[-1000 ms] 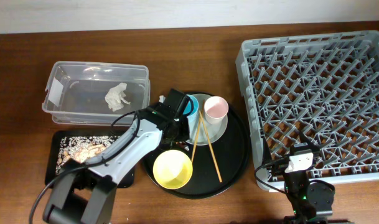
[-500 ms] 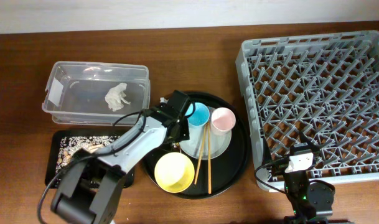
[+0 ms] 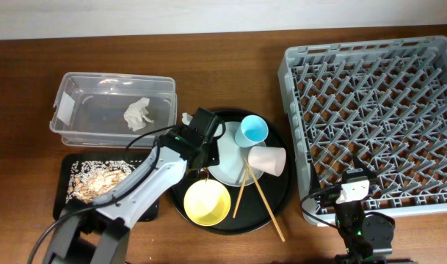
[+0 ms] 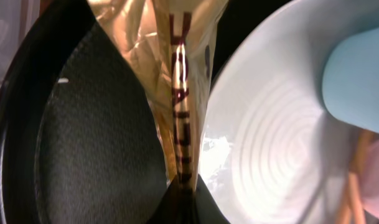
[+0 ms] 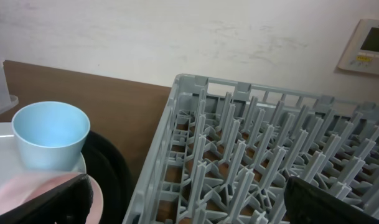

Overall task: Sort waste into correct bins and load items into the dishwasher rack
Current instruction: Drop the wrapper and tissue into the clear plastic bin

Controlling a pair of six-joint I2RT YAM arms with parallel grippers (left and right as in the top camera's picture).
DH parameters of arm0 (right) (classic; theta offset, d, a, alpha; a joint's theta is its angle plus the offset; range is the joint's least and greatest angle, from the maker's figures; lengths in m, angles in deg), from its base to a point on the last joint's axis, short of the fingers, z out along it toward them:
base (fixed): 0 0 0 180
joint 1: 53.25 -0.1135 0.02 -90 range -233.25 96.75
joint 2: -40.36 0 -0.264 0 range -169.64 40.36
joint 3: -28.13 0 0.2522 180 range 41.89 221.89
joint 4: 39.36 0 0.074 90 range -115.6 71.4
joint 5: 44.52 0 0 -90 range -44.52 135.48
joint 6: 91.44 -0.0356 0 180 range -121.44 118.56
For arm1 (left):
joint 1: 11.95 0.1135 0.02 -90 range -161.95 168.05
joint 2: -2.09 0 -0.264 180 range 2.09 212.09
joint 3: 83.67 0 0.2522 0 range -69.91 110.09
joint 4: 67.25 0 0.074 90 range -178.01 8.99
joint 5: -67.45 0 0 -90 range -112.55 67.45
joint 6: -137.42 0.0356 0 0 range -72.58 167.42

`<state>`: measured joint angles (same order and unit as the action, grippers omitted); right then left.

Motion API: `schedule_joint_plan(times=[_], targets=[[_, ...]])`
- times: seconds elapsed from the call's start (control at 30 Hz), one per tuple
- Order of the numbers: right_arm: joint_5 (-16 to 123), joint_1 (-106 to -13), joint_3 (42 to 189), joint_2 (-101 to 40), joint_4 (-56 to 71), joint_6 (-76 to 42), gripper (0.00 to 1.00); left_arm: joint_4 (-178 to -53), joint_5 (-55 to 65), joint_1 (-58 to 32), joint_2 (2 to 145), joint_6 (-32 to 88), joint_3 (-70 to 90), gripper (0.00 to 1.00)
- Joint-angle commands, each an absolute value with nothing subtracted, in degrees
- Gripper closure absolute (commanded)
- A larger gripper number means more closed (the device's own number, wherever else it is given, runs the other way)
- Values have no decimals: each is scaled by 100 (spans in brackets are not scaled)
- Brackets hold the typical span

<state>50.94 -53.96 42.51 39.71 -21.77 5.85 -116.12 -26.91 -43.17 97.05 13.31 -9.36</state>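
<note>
My left gripper is shut on the gold-brown wrapper above the left part of the round black tray. Beside it lies the pale plate, with the light blue cup upright at its right edge. The pink cup lies on its side. The yellow bowl and two chopsticks are at the tray's front. A crumpled tissue lies in the clear tub. Food scraps lie in the flat black tray. My right gripper is open at the grey rack's front edge.
The right wrist view shows the blue cup and the pink cup at the left and the rack between its two black fingers. The rack fills the table's right side. Bare wood lies between tub and round tray.
The pink cup has tipped onto its side and the blue cup has shifted right. The chopsticks have slid toward the tray's front right. My left gripper barely moved. The right arm is still.
</note>
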Motion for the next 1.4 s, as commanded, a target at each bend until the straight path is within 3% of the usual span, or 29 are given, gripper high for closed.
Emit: schedule_joint_plan(times=[0.0,0.23,0.33,0.7,0.87,1.0,1.2,1.37], targets=[[5124,-5361,4220,4004,-2155,566,1,-11413,-2800,-4330,10134,1358,-1010,94],[5124,-5361,4220,4004,-2155,564,1,-11378,-3589,-4330,10214,1384,-1003,88],[5124,-5361,4220,4004,-2155,564,1,-11402,-3589,-4330,10173,1427,-951,99],[5124,-5361,4220,4004,-2155,566,1,-11468,-3592,-4324,8951,1779,-365,100],[5124,-5361,4220,4004,-2155,566,2,-11332,-3976,-3591,8046,1886,118,100],[5124,-5361,4220,4004,-2155,566,2,-11383,-4099,-2595,8201,1884,116,99],[5124,-5361,4220,4004,-2155,566,1,-11022,-3434,-1307,9283,1880,116,91],[5124,-5361,4220,4004,-2155,564,2,-10631,-2741,-870,9882,1939,118,65]])
